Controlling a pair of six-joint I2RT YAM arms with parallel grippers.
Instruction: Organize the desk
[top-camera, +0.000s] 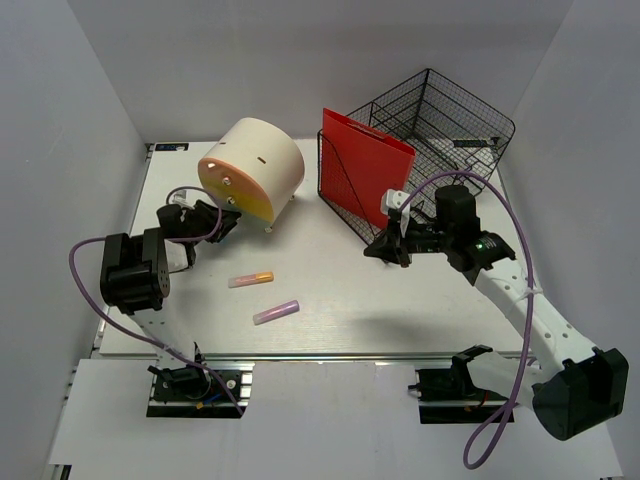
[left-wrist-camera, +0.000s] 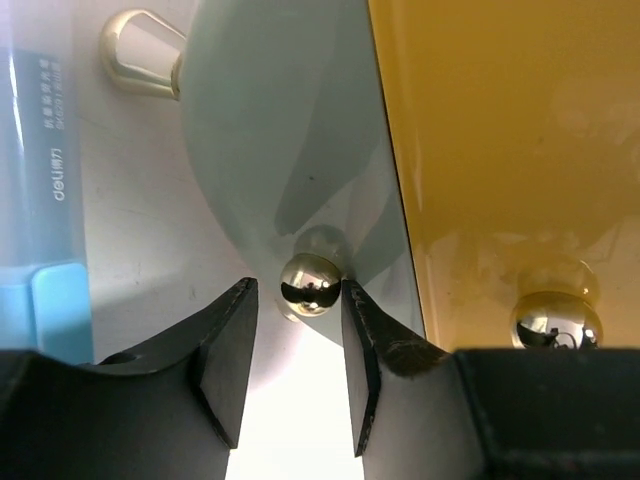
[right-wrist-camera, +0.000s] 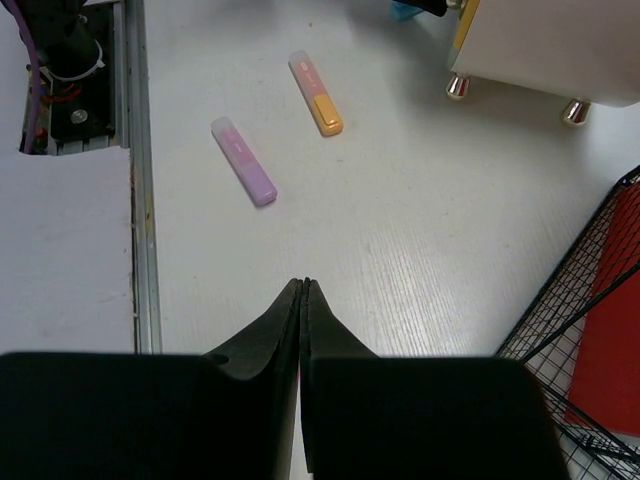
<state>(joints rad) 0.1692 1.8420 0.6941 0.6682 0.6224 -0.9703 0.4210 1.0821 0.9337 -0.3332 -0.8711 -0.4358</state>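
Your left pincer stands half open astride a small polished gold knob, one finger right against it and a sliver of gap on the other side. It has no firm hold yet. The straddle makes sense if you mean to pull: the knob sits on the grey-green panel of the box's front, probably a drawer face. A second gold knob sits further along the same front.

The box is cream, smooth and round-backed, and stands on small metal feet at the far left corner of the table.

The white, faintly grained table spreads under both arms, with its metal rail along the near edge.

Your right pincer is pressed fully closed and holds nothing, parked above the table beside the black wire basket at the far right corner. A flat red folder stands upright in the basket.

Two stubby plastic highlighters, orange and purple, lie loose toward the near edge, likely next to be tidied.
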